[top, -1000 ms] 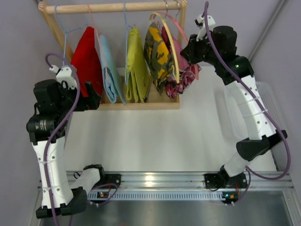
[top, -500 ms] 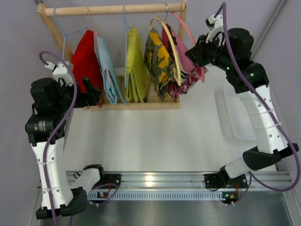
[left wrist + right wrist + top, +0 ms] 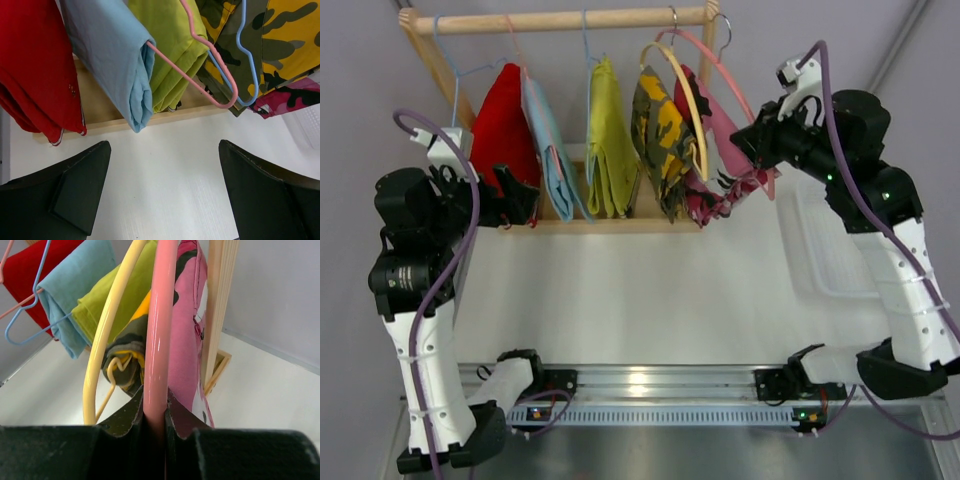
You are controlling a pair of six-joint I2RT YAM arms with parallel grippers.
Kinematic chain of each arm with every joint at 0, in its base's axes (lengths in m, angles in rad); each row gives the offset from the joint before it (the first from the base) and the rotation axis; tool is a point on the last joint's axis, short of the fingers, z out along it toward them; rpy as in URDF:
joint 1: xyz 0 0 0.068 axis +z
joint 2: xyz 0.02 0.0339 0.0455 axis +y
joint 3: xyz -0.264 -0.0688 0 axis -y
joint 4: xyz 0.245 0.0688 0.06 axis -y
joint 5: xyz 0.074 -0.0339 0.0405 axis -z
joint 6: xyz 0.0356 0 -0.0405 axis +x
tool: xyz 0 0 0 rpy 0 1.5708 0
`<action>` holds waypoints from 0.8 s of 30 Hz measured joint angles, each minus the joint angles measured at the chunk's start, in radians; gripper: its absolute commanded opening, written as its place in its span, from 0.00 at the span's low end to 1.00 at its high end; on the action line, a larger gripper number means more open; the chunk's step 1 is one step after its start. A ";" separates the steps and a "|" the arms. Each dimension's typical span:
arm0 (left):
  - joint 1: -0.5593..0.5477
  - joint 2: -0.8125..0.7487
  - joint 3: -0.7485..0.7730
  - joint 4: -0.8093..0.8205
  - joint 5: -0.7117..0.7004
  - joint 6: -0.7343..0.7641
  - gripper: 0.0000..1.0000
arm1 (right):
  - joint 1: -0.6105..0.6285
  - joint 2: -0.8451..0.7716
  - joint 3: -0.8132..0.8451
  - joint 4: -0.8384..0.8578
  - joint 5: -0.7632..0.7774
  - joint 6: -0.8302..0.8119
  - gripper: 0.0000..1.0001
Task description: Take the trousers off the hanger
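Note:
The pink patterned trousers (image 3: pixel 715 175) hang folded on a pink hanger (image 3: pixel 720 75) at the rack's right end. My right gripper (image 3: pixel 760 140) is shut on that hanger's pink bar (image 3: pixel 160 340), with the pink trousers (image 3: pixel 187 315) just beside it. The hanger's hook shows just right of the rail's end post. The camouflage trousers (image 3: pixel 660 135) hang to the left on a yellow hanger (image 3: pixel 690 100) and also show in the right wrist view (image 3: pixel 125 355). My left gripper (image 3: pixel 515 195) is open and empty (image 3: pixel 165 150), high by the rack's left end.
Red trousers (image 3: pixel 505 125), light blue trousers (image 3: pixel 550 150) and olive-yellow trousers (image 3: pixel 610 140) hang from the wooden rail (image 3: pixel 550 18). The rack's wooden base (image 3: pixel 620 225) lies on the white table. A clear bin (image 3: pixel 830 250) stands at the right.
My right gripper has moved right and nearer with the pink hanger, swinging the pink trousers away from the camouflage pair; the hook has slid past the rail's end. The left arm shifted slightly left.

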State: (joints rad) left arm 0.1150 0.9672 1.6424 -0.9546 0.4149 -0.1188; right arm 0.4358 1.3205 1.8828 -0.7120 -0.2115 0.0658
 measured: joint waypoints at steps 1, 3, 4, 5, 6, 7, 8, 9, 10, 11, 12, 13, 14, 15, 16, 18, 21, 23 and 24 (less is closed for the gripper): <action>0.000 0.004 0.002 0.002 0.013 0.002 0.95 | 0.000 -0.025 -0.014 -0.011 0.000 -0.005 0.00; 0.000 0.013 0.011 0.003 0.039 0.005 0.94 | 0.000 -0.076 -0.042 -0.033 0.000 -0.013 0.00; 0.000 0.018 0.016 0.005 0.053 0.005 0.94 | 0.000 -0.098 -0.056 -0.041 0.000 -0.015 0.00; 0.000 0.026 0.024 0.004 0.069 0.005 0.93 | 0.000 -0.121 -0.070 -0.051 0.000 -0.018 0.00; 0.000 0.034 0.034 0.005 0.086 0.005 0.93 | 0.000 -0.145 -0.084 -0.062 0.000 -0.021 0.00; 0.000 0.042 0.046 0.005 0.101 0.005 0.93 | 0.000 -0.167 -0.097 -0.075 0.000 -0.022 0.00; 0.000 0.051 0.056 0.005 0.116 0.004 0.95 | 0.000 -0.188 -0.110 -0.088 0.000 -0.023 0.00; 0.000 0.063 0.071 0.005 0.132 0.001 0.96 | 0.000 -0.214 -0.127 -0.101 0.000 -0.023 0.00; 0.000 0.077 0.091 0.003 0.148 -0.003 0.97 | 0.000 -0.237 -0.146 -0.112 0.002 -0.024 0.00; 0.000 0.093 0.114 0.005 0.166 -0.008 0.98 | 0.000 -0.262 -0.170 -0.123 0.002 -0.024 0.00; 0.000 0.110 0.140 0.005 0.181 -0.013 0.98 | -0.001 -0.283 -0.187 -0.135 0.003 -0.024 0.00; 0.000 0.131 0.172 0.004 0.200 -0.021 0.99 | -0.003 -0.303 -0.203 -0.150 0.004 -0.024 0.00; 0.000 0.154 0.206 0.011 0.219 -0.030 0.98 | -0.009 -0.326 -0.220 -0.171 0.005 -0.023 0.00; 0.000 0.172 0.233 0.015 0.234 -0.040 0.99 | -0.013 -0.343 -0.232 -0.187 0.006 -0.023 0.00; 0.000 0.190 0.256 0.014 0.251 -0.051 0.99 | -0.019 -0.363 -0.243 -0.207 0.011 -0.021 0.00; 0.000 0.229 0.311 0.016 0.285 -0.076 0.99 | -0.027 -0.399 -0.263 -0.240 0.025 -0.020 0.00; -0.021 0.294 0.412 0.017 0.309 -0.114 0.98 | -0.040 -0.457 -0.290 -0.280 0.062 -0.011 0.00; -0.058 0.354 0.470 0.021 0.307 -0.130 0.99 | -0.048 -0.491 -0.300 -0.298 0.088 -0.002 0.00; -0.077 0.380 0.501 0.023 0.306 -0.143 0.98 | -0.057 -0.508 -0.304 -0.308 0.100 0.006 0.00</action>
State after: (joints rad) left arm 0.0376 1.3468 2.1437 -0.9321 0.7204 -0.2619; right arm 0.3790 0.8124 1.5784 -1.0203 -0.1120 0.0719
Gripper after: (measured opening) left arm 0.985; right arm 0.132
